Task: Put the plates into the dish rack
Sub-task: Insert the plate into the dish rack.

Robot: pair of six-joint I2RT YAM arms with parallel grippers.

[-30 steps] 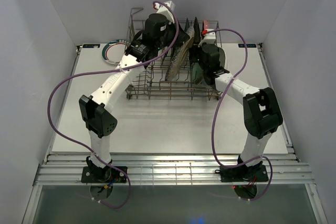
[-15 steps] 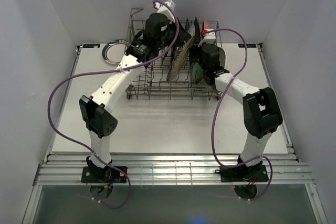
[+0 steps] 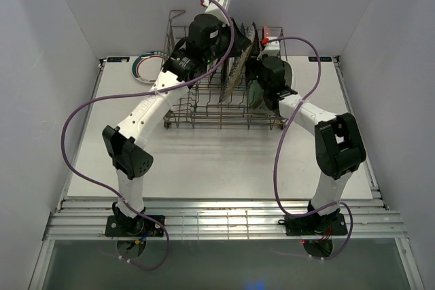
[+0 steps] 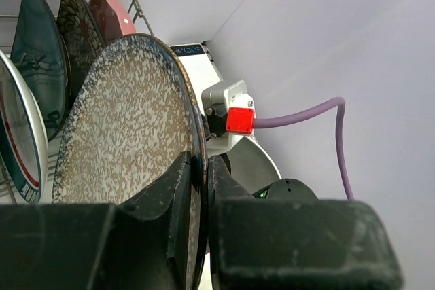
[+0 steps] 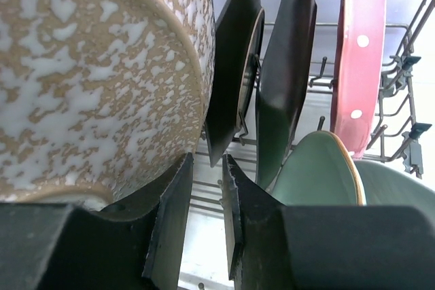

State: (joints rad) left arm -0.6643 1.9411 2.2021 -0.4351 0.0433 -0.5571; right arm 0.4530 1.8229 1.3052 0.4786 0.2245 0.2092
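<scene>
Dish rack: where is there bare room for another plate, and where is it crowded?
Free: the rack's front-left tines, between its left wall and the speckled plate; also the table in front of it. Crowded: the rack's right half, plates packed on edge.

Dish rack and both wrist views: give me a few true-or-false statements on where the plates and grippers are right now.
1. The left gripper is clamped on the rim of the speckled grey round plate. True.
2. The pink scalloped plate lies flat on the table. False: it stands on edge in the grey metal wire dish rack.
3. A white round plate with a green-and-red rim lies on the table outside the rack, by its far left corner. True.
4. The right gripper holds the mint round plate. False: that plate sits in the rack beyond the fingers, and nothing shows in the narrow gap between them.
</scene>
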